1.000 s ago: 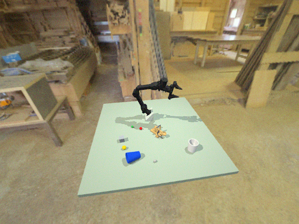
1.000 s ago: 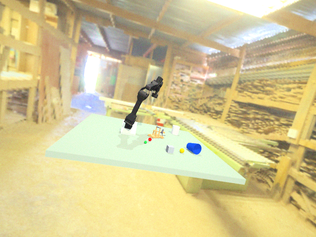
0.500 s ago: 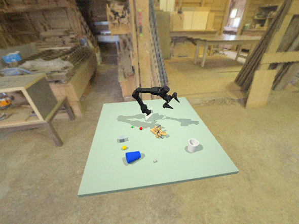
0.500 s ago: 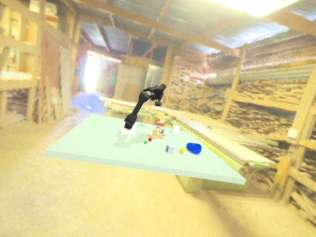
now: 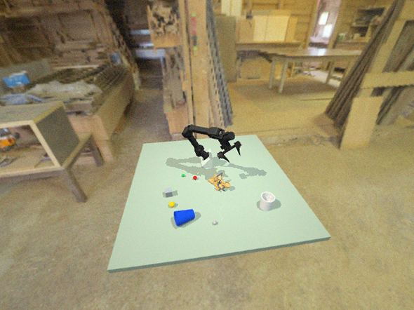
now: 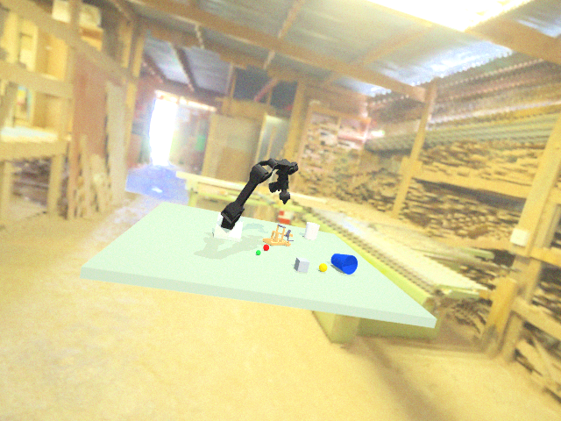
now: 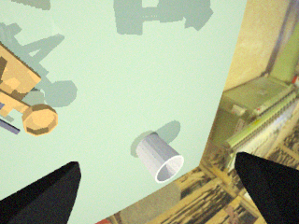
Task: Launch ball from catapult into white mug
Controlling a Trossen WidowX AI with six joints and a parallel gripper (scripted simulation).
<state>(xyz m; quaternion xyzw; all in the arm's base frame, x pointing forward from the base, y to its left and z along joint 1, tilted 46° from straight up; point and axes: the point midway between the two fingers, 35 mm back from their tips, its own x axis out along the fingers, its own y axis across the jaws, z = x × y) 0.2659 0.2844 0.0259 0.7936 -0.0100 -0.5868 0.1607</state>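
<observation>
Gripper (image 5: 234,158) (image 6: 279,194) (image 7: 159,164): fingers wide open, nothing between them, up in the air above the pale green tabletop (image 5: 231,238) (image 6: 181,272) (image 7: 154,84). Fingertips are matte black, tapered to blunt points; wrist view has one at each lower corner, white mug (image 5: 266,201) (image 6: 311,230) (image 7: 160,157) framed between, well below, no contact.

Mug: upright on the tabletop, plain round wall, open top. Catapult (image 5: 219,183) (image 6: 277,237) (image 7: 19,89): orange-tan, wood-like, upright frame on a flat base, faceted cup at the arm's end. Wrist view shows no ball in that cup. It stands between the arm's white base (image 5: 207,162) (image 6: 228,232) and the mug, apart from both.

Loose balls, smooth: red (image 5: 195,177) (image 6: 266,247) and smaller green (image 5: 182,174) (image 6: 258,252) near the catapult; yellow (image 5: 171,204) (image 6: 323,267) between grey cube (image 5: 168,192) (image 6: 301,265) and blue tapered cup (image 5: 184,217) (image 6: 344,263), which lies on its side. Small grey ball (image 5: 215,222) near the blue cup. Can't tell which ball is the task's.
</observation>
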